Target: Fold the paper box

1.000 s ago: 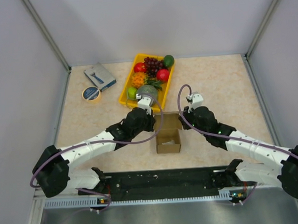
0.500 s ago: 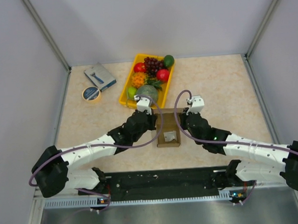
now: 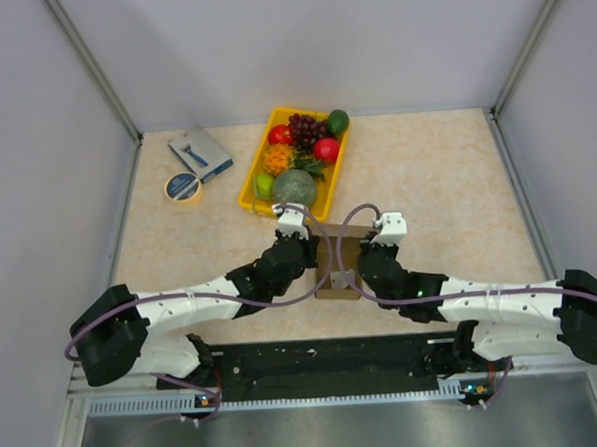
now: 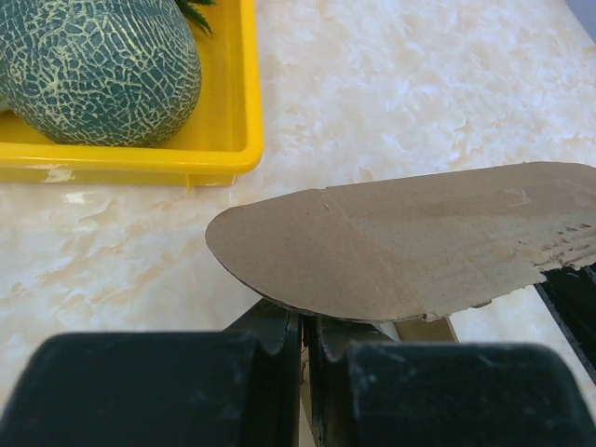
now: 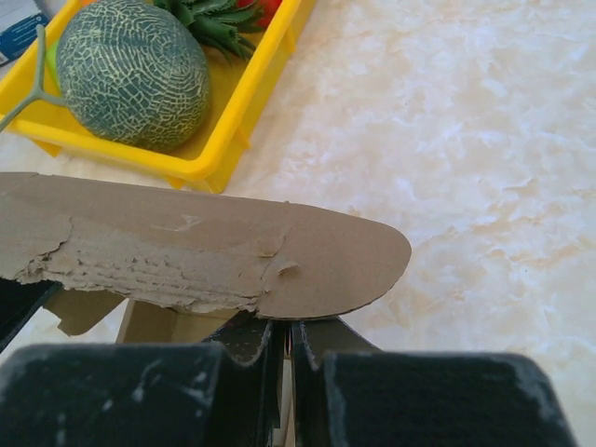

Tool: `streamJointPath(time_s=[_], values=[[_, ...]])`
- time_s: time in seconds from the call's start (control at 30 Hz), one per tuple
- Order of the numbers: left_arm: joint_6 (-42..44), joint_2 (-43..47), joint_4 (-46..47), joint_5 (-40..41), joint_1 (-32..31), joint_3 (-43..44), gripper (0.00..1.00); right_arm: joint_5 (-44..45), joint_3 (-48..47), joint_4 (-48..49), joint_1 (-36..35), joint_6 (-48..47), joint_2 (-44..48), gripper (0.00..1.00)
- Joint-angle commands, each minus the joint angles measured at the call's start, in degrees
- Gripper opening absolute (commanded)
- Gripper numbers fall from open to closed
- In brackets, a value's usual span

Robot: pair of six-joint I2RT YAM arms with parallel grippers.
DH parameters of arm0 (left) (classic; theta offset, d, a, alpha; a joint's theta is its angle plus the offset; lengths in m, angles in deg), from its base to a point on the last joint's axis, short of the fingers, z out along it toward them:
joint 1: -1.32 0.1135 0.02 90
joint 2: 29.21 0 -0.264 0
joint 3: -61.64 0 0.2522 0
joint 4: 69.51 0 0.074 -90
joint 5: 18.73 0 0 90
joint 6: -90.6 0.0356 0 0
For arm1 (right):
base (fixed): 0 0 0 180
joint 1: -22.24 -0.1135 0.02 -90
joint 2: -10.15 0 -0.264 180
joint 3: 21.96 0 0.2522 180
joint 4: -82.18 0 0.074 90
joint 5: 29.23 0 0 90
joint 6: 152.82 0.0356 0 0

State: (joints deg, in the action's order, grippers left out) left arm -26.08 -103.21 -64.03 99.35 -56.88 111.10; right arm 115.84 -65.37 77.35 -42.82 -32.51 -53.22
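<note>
The paper box (image 3: 338,264) is brown corrugated cardboard, partly folded and narrow, standing between my two grippers at the table's near middle. My left gripper (image 3: 313,258) is at its left side and my right gripper (image 3: 360,267) at its right. In the left wrist view the left gripper (image 4: 305,323) is shut on a thin cardboard wall, with a rounded flap (image 4: 400,242) lying just over the fingertips. In the right wrist view the right gripper (image 5: 287,332) is likewise shut on a wall under a rounded, torn flap (image 5: 196,244).
A yellow tray (image 3: 255,168) of fruit stands just behind the box, with a green netted melon (image 3: 295,187) at its near end. The tray also shows in both wrist views (image 4: 228,102) (image 5: 250,107). A tape roll (image 3: 183,187) and a blue-grey packet (image 3: 200,154) lie at the back left.
Both grippers have moved only slightly. The box between them is about as wide as before, its sides still apart and its flaps brought over.
</note>
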Motion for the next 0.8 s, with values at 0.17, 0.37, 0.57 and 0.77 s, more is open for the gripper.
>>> streamJointPath(time_s=[0.17,0.37,0.57,0.77], values=[[-5.13,-1.77,9.23,3.47,-4.64,-3.61,0.01,8.65,-2.96,-8.84,-6.66,16.96,-5.26,0.00],[-6.80,-1.85,13.18,3.13,-6.14,-7.39,0.00,12.16,-3.84,-14.11,-10.87,23.57,-7.99,0.03],[-9.44,-2.64,15.73,3.22,-7.46,-10.82,0.01,16.47,-5.59,-22.19,-14.04,30.93,-11.33,0.04],[-10.23,-3.35,15.30,3.48,-9.30,-11.01,0.00,16.83,-5.33,-25.36,-15.62,33.68,-11.33,0.06]])
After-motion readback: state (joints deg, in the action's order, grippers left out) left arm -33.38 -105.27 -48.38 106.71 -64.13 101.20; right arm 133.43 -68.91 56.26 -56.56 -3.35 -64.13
